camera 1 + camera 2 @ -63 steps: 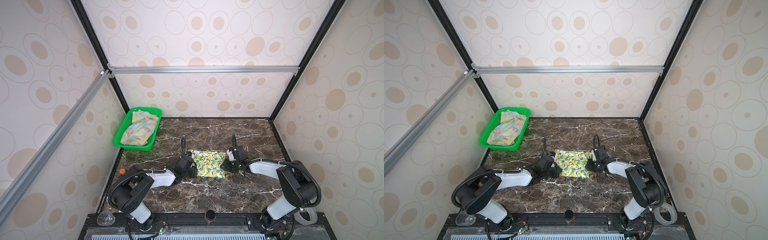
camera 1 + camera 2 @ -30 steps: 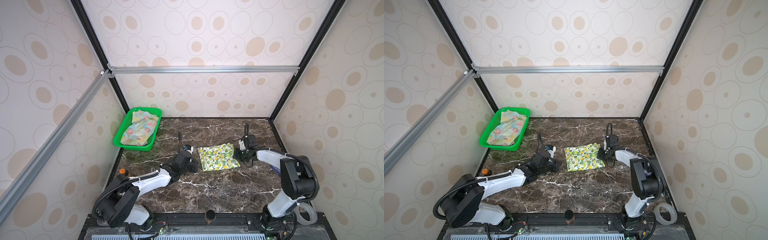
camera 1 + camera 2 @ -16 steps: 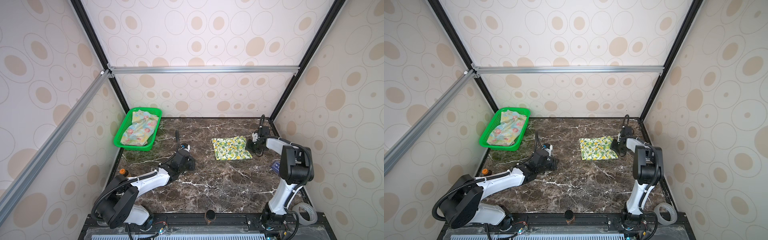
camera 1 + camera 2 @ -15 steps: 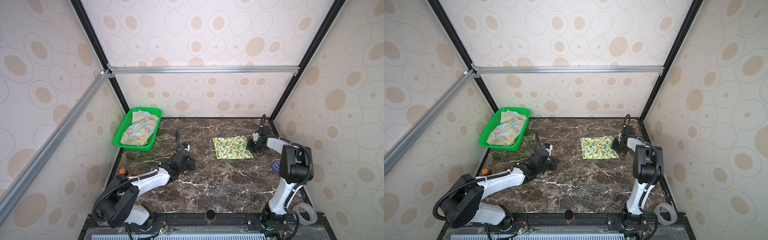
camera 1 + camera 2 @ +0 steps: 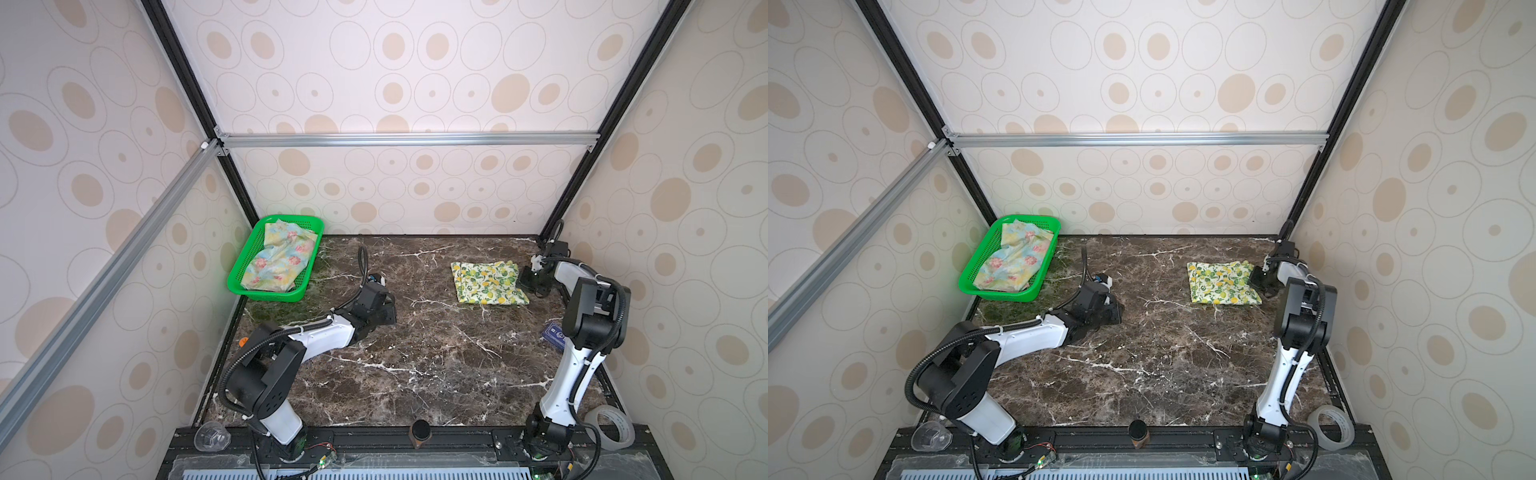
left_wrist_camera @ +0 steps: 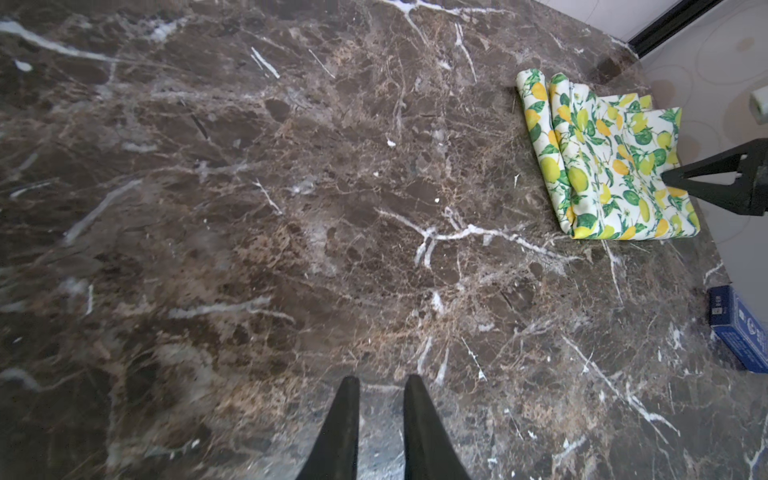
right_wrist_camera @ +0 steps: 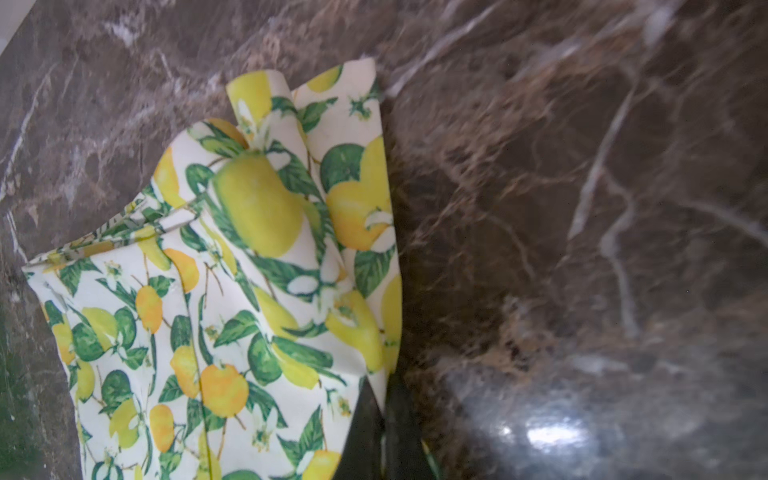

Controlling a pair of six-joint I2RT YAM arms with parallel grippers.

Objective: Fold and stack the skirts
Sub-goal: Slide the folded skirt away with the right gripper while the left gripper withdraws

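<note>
While the left tool (image 6: 381, 379) sits ajar, right tool (image 7: 382, 388) pinches the lemon skirt (image 7: 232, 311)

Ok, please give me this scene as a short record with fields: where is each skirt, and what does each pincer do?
lemon skirt: folded, flat on the table, far right side
flower skirt: rumpled, not folded, inside the green basket, far left corner
right pincer: shut on the lemon skirt's right edge
left pincer: slightly open, empty, low over bare table, left of the middle
stack: not yet made; the skirts lie apart
</note>
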